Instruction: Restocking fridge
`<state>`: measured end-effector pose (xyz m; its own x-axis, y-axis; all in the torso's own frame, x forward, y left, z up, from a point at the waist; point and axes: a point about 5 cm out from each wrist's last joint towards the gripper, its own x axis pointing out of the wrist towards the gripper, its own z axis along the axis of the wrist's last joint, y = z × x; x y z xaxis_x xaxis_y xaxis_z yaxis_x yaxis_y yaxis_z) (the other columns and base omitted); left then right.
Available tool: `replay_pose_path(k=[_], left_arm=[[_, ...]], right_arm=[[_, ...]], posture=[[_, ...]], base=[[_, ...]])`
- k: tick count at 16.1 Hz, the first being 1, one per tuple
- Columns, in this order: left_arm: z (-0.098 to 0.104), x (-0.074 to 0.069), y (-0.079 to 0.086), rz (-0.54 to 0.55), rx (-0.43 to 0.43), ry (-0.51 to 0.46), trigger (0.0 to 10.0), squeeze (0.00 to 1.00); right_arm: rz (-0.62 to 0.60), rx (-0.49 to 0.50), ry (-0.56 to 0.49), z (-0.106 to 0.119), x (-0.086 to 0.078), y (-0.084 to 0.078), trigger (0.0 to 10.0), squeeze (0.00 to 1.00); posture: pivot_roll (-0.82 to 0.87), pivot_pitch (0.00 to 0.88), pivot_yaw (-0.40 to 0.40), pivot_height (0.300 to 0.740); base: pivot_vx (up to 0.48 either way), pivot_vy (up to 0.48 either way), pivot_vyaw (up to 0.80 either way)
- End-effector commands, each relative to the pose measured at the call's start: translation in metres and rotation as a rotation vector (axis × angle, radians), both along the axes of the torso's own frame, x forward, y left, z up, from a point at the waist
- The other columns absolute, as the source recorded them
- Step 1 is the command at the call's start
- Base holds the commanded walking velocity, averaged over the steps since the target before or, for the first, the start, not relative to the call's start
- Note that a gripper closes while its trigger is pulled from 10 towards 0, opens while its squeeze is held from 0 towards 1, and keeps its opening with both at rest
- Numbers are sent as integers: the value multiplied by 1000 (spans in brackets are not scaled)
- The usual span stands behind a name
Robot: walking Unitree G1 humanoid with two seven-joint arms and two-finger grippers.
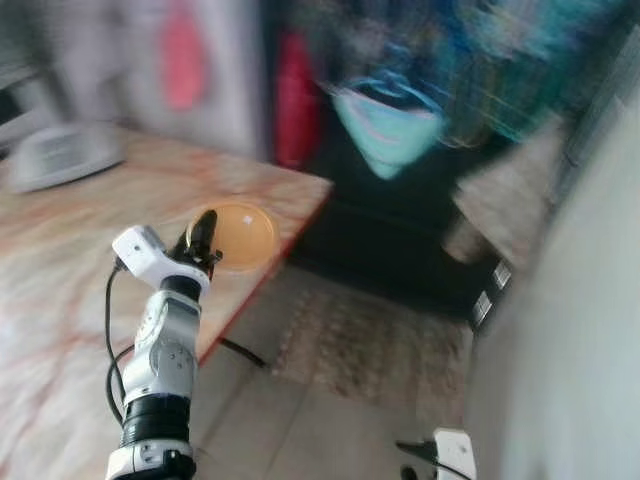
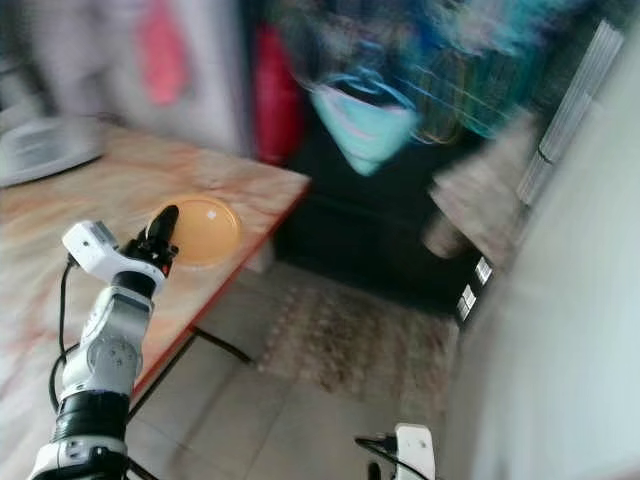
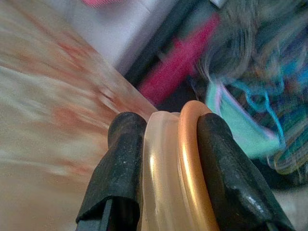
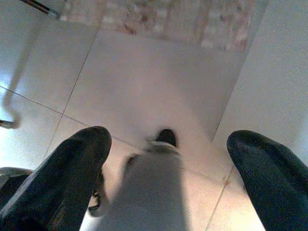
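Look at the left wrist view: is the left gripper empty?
No, the left gripper is shut on the rim of an orange translucent container, pinched between its two black fingers.

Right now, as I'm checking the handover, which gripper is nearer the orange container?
Left. The left gripper is shut on the orange container above the table edge; the right gripper hangs open low over the floor, well apart.

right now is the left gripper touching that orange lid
Touching. The left wrist view shows the left gripper shut on the orange lid, one black finger pressed against each side of its rim.
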<state>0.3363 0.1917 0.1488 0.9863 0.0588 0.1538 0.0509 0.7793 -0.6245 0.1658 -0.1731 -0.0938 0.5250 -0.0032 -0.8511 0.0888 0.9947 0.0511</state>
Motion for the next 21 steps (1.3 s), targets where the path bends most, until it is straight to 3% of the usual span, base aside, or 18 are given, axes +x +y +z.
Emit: replay_pose_path(k=[1,6,16,21], left_arm=[[2,1,-5,-9,3,-6,10000,0],[1,1,-5,-8,-1,-2,10000,0],[-1,-1,-14,-44,-25,-3,10000,0],[-1,-2,-15,-44,-31,-2,10000,0]], right_arm=[[-4,-6,-1,0,-1,-3,10000,0],[5,-2,0,0,0,-3,10000,0],[9,-1,-5,1,2,-3,10000,0],[9,-1,-8,1,2,-4,10000,0]], posture=[[17,0,86,740],[17,0,83,740],[22,0,77,740],[23,0,71,740]], base=[[0,0,-800],[0,0,-800],[0,0,0],[-192,0,0]])
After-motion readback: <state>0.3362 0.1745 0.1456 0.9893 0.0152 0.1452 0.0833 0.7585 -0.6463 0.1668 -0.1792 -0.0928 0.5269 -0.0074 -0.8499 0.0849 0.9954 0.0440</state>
